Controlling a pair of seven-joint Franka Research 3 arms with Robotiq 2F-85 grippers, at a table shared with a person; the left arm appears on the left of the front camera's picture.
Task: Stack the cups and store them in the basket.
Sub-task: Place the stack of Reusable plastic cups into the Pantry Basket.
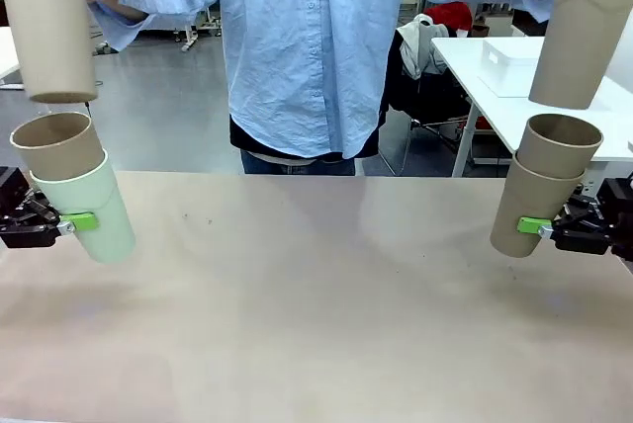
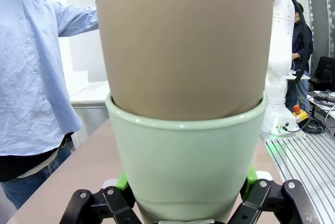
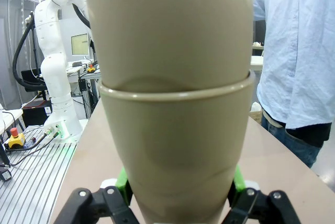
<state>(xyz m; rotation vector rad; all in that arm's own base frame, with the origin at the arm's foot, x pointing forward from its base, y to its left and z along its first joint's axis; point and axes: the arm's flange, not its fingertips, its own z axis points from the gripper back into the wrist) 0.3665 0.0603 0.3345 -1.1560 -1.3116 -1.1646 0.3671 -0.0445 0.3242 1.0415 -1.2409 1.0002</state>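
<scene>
The step in hand looked like holding steady while more cups went in. To do it well, I think each pincer should keep its cup's mouth up and squeeze hard enough that a push from above would not make it slip.

Over the left side of the table [image 1: 316,324], the left pincer [image 1: 81,220] was clamped on the mint cup [image 1: 97,213]. This cup leaned a bit and hung clear of the table. A tan cup [image 1: 57,146] sat inside it.

Over the table's right side, the right pincer [image 1: 530,227] was clamped on the right cup [image 1: 526,196]. It leaned too, with an inner cup [image 1: 559,146] inside it.

Past the table's far edge stood the person [image 1: 307,47]. The person held the left top cup [image 1: 47,23] and the right top cup [image 1: 584,28] just above the two stacks, bottoms down, not yet in.

Far behind the table was a white box [image 1: 514,65]. I could not tell if it was the basket.
</scene>
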